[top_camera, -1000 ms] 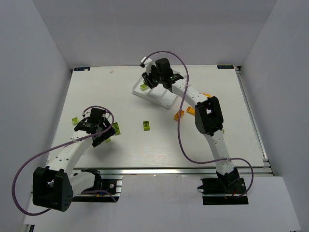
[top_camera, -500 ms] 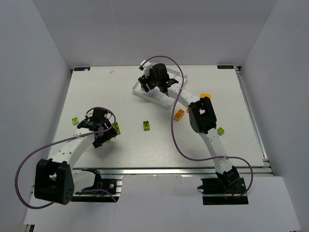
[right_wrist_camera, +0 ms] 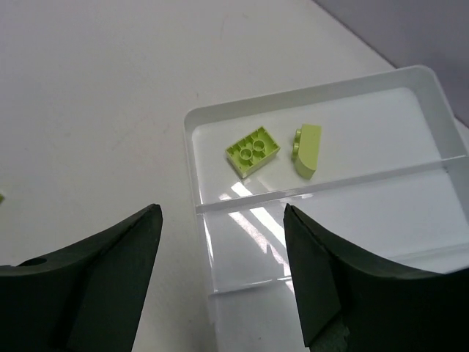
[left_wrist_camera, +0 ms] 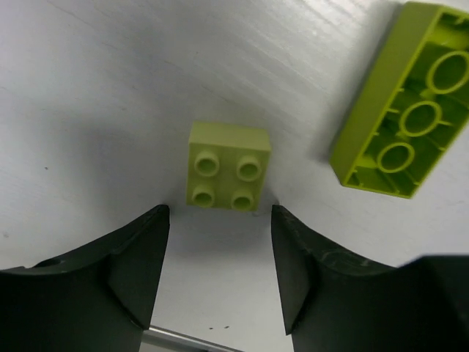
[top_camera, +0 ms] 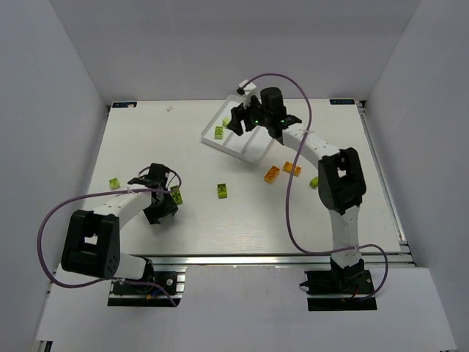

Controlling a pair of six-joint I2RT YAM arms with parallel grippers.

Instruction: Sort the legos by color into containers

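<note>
The white tray [top_camera: 248, 148] stands at the back centre. Two light yellow-green legos lie in its end compartment [right_wrist_camera: 253, 150] [right_wrist_camera: 306, 149]; both also show in the top view [top_camera: 218, 132]. My right gripper [top_camera: 254, 122] [right_wrist_camera: 221, 213] hovers over the tray, open and empty. My left gripper [top_camera: 163, 204] [left_wrist_camera: 220, 213] is open and low on the table, with a small light yellow-green 2x2 lego [left_wrist_camera: 228, 166] just ahead of its fingertips. A longer light green lego [left_wrist_camera: 404, 103] [top_camera: 176, 196] lies upside down to its right.
Loose on the table are a light green lego [top_camera: 114, 182] at the left, a darker green one [top_camera: 222, 191] in the middle, two orange ones [top_camera: 272, 174] [top_camera: 292, 169] and a light green one [top_camera: 314, 182] by the right arm. The orange disc does not show.
My right arm has swung to the right and its gripper has moved right along the tray, uncovering the two light green legos. My left gripper has moved down toward the small lego.
</note>
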